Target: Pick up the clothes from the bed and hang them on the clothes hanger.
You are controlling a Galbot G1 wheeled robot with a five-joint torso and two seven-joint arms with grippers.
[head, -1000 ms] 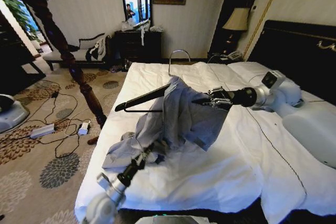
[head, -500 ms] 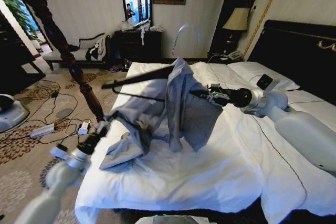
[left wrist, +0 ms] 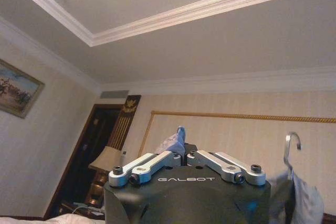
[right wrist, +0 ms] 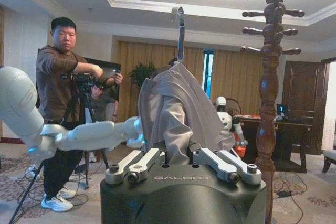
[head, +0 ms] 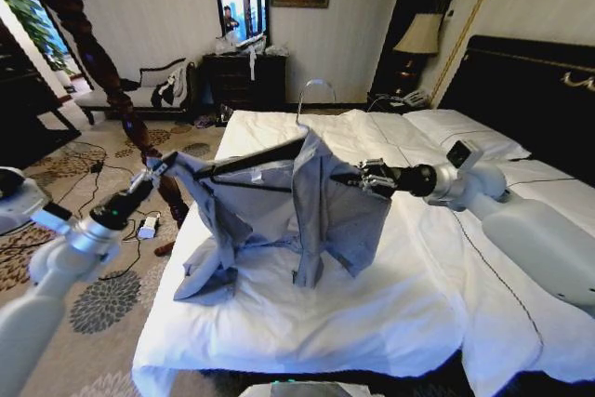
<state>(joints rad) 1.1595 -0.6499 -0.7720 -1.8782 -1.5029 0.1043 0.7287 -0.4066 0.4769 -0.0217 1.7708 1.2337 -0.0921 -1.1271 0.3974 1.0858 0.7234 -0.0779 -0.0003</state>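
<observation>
The clothes hanger (head: pixel 251 159), dark with a silver hook (head: pixel 316 90), hangs in the air above the bed (head: pixel 390 304). The grey-blue shirt (head: pixel 325 211) is draped over it, its tails reaching the duvet. My right gripper (head: pixel 350 178) is shut on the hanger's right shoulder through the cloth, seen close in the right wrist view (right wrist: pixel 178 156) below the hook (right wrist: pixel 180 30). My left gripper (head: pixel 160 166) is shut on the shirt's edge and holds it up beyond the hanger's left end. The left wrist view shows a pinch of fabric (left wrist: pixel 177 141) between its fingers.
A tall dark wooden coat stand (head: pixel 121 90) rises on the carpet left of the bed, close to my left arm. Cables and a power strip (head: pixel 93 225) lie on the floor there. The black headboard (head: pixel 530 81) and a lamp (head: pixel 420 36) are at the right.
My left gripper has risen from low by the bed and swung left with the shirt's edge, spreading the cloth along the hanger. The hanger has dipped slightly since half a second ago.
</observation>
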